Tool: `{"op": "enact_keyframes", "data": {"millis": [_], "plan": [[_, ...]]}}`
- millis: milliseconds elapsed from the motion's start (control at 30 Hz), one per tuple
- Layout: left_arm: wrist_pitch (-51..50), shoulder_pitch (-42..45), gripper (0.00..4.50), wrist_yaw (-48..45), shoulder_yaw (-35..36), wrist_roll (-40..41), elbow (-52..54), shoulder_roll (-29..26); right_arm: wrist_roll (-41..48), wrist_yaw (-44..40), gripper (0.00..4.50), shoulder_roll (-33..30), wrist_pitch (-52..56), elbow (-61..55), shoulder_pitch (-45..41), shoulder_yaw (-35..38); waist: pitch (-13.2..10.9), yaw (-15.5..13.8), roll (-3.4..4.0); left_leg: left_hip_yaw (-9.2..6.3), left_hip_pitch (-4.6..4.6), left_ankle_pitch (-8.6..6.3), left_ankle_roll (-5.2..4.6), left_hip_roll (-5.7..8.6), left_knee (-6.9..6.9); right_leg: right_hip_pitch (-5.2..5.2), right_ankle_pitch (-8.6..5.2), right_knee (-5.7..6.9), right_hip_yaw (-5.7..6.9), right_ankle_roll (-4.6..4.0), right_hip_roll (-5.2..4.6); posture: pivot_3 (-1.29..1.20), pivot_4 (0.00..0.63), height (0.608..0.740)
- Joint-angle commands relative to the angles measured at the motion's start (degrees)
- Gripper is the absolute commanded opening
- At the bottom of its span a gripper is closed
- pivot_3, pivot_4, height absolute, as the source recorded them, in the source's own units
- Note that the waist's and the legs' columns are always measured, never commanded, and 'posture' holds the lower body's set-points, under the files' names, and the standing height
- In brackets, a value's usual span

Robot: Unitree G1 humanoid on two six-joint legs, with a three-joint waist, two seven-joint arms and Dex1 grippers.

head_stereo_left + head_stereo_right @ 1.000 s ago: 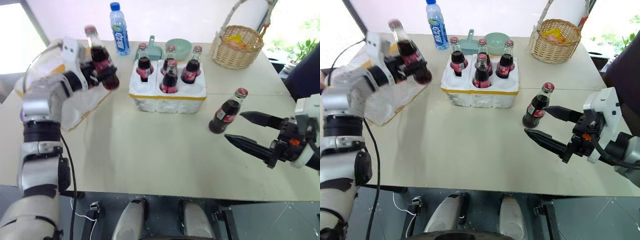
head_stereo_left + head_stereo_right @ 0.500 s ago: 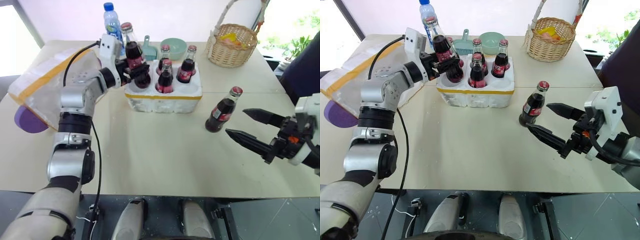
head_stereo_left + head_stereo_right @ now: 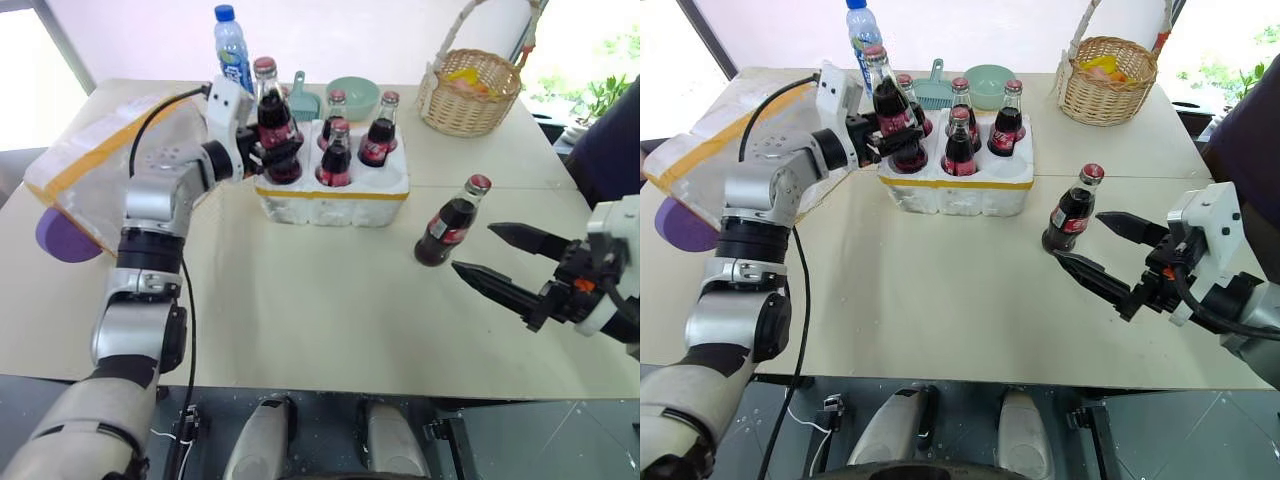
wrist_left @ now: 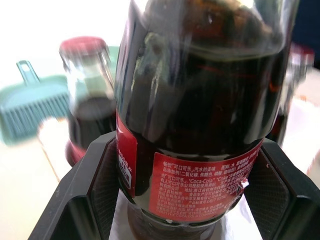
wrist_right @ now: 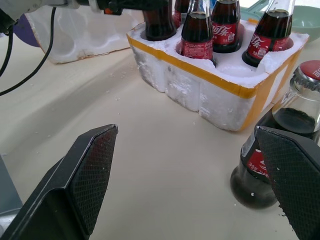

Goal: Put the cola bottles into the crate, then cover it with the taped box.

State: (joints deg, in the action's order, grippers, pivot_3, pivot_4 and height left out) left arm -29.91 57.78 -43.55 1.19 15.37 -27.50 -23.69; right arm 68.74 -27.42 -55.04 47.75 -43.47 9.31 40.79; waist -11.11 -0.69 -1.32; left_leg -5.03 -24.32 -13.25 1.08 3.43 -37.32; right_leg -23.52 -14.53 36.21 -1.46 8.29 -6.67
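Note:
The white crate (image 3: 330, 195) with a yellow band stands at the table's middle back. Four cola bottles (image 3: 337, 152) stand in its holes; the front right hole (image 3: 1010, 165) is bare. My left gripper (image 3: 275, 145) is shut on another cola bottle (image 3: 270, 110), held upright with its base at the crate's front left hole. One more cola bottle (image 3: 448, 225) stands loose on the table, right of the crate. My right gripper (image 3: 474, 248) is open, its fingertips just beside that bottle and apart from it. The taped box (image 3: 95, 160) lies tilted at the left.
Behind the crate are a blue-capped water bottle (image 3: 232, 50), a green dustpan (image 3: 305, 100) and a green bowl (image 3: 352, 95). A wicker basket (image 3: 470, 85) stands at the back right. A purple thing (image 3: 55, 232) sits under the taped box. A person's dark sleeve (image 3: 610, 140) shows at the right edge.
My left arm has carried its cola bottle rightward from above the taped box to the crate's front left hole. The right gripper has stayed put.

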Motion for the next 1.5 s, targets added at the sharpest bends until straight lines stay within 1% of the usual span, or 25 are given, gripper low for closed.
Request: {"op": "enact_keyframes", "data": {"millis": [33,133,300,367,433,467,500,633,700,833,933,1067,1167,1267,1367,1500], "plan": [[0.2,1.5,2.83,-0.1,1.4,0.8,5.4,-1.3,-0.2,-0.3,4.50,0.2,-1.3,0.1,-0.3,0.6,0.0,0.0,0.00,0.00,0.00,0.00,0.00,-0.01,0.00,0.00,0.00,0.00,0.00,0.00,0.00,0.00,0.150,0.734],[0.8,0.6,2.83,-0.2,0.4,-0.2,5.6,-1.6,-0.3,0.0,4.50,0.1,-1.3,0.3,-1.0,-0.1,0.0,0.0,0.00,-0.01,-0.01,0.00,0.00,-0.02,0.00,-0.01,0.00,0.00,0.00,0.00,0.00,0.00,0.150,0.734],[3.5,-1.2,2.83,0.5,-2.2,-3.0,3.8,-0.2,-1.2,0.0,4.50,-0.1,-1.5,0.4,-1.4,-1.1,0.0,0.0,0.00,0.00,0.01,0.00,0.00,-0.02,-0.01,0.02,0.00,0.00,0.00,0.00,-0.01,0.00,0.150,0.734],[6.8,-2.9,2.83,1.5,-4.8,-5.5,1.4,1.7,-2.3,-0.1,4.50,-0.1,-1.6,0.4,-1.4,-1.7,0.0,0.0,0.01,0.00,0.00,0.00,0.00,-0.02,-0.01,0.01,0.00,0.00,0.00,0.00,-0.01,0.00,0.150,0.734],[8.3,-3.7,3.91,2.5,-5.7,-6.9,-0.7,3.2,-2.7,0.1,4.50,0.0,-1.6,0.3,-1.6,-2.2,0.0,-0.2,0.02,0.00,0.04,0.00,0.00,0.00,0.00,0.05,0.00,0.00,0.00,0.00,-0.01,0.00,0.150,0.734],[8.5,-3.9,4.34,3.0,-5.4,-7.1,-1.5,3.7,-2.9,0.1,4.50,0.1,-1.6,0.3,-1.6,-2.4,0.0,-0.2,0.02,-0.01,0.04,0.00,0.00,0.02,0.00,0.06,0.00,-0.01,0.00,0.00,-0.01,0.00,0.150,0.734],[8.8,-3.9,4.43,3.3,-5.2,-7.3,-2.1,4.0,-3.1,0.1,4.50,0.2,-1.6,0.2,-1.6,-2.6,0.1,-0.3,0.01,-0.02,0.05,0.00,0.00,0.00,-0.03,0.08,0.00,0.00,0.00,0.00,-0.01,0.00,0.150,0.734],[7.0,-3.6,4.43,2.6,-2.9,-5.2,-1.8,3.7,-3.5,1.0,4.50,1.0,-1.8,0.2,-1.6,-3.2,0.1,-0.4,0.03,-0.04,0.24,0.00,0.00,0.01,-0.05,0.33,0.00,-0.05,0.00,0.00,-0.06,0.00,0.150,0.734],[5.9,-3.9,4.43,0.8,-0.2,-2.3,0.2,2.5,-4.4,1.9,4.50,1.9,-1.8,0.0,-0.8,-3.2,0.1,-0.3,0.03,-0.04,0.26,-0.01,-0.01,0.00,-0.06,0.34,0.00,-0.03,0.00,0.00,-0.06,0.00,0.150,0.734],[-3.3,-4.3,4.43,-5.1,6.9,8.1,7.3,-1.7,-5.1,3.5,4.50,5.0,-1.7,-0.2,2.8,-1.7,0.1,0.1,0.03,-0.03,0.25,0.00,-0.01,-0.05,0.05,0.22,0.00,-0.01,0.00,0.00,-0.03,0.00,0.150,0.734],[-9.4,-6.2,4.43,-10.9,8.6,14.0,13.5,-6.0,-6.1,4.6,4.50,6.9,-2.3,-0.5,4.7,-1.9,0.1,0.4,0.04,0.00,0.24,0.00,-0.01,-0.10,0.08,0.14,-0.01,0.03,-0.01,-0.01,0.00,0.00,0.150,0.734],[-14.2,-12.7,4.43,-22.4,6.7,21.1,25.2,-13.1,-8.7,7.5,4.50,9.8,-3.2,1.2,3.8,-4.7,0.1,0.5,0.14,0.01,0.37,-0.01,0.00,-0.12,0.11,0.23,-0.01,0.03,-0.07,-0.02,-0.02,0.00,0.150,0.734],[-14.9,-16.4,4.43,-25.8,4.2,22.7,31.3,-15.3,-11.6,9.1,4.50,11.2,-4.1,3.3,1.3,-7.7,0.1,0.2,0.14,0.01,0.50,-0.01,0.00,-0.14,0.14,0.35,-0.02,0.00,-0.08,-0.04,-0.02,0.00,0.150,0.734],[-11.8,-18.9,4.43,-26.4,0.5,20.2,34.6,-15.5,-14.9,9.5,4.50,12.1,-4.9,5.9,-1.7,-11.2,0.1,-0.1,0.14,0.02,0.52,0.00,0.01,-0.13,0.10,0.45,-0.01,-0.05,-0.08,-0.08,-0.03,0.00,0.150,0.734],[-9.2,-19.8,4.43,-25.5,-2.4,18.1,35.5,-14.3,-17.8,9.8,4.50,13.2,-5.7,9.3,-5.3,-14.5,0.1,0.0,0.14,0.03,0.53,0.00,0.00,-0.12,0.12,0.46,-0.01,-0.09,-0.08,-0.08,-0.04,0.00,0.150,0.734],[-7.7,-19.6,4.43,-24.4,-3.7,17.7,35.6,-12.7,-21.3,9.6,4.50,14.5,-6.4,14.3,-9.3,-17.4,0.1,0.1,0.15,0.04,0.53,0.00,0.00,-0.13,0.15,0.41,-0.01,-0.06,-0.08,-0.08,-0.03,0.00,0.150,0.734]]}}
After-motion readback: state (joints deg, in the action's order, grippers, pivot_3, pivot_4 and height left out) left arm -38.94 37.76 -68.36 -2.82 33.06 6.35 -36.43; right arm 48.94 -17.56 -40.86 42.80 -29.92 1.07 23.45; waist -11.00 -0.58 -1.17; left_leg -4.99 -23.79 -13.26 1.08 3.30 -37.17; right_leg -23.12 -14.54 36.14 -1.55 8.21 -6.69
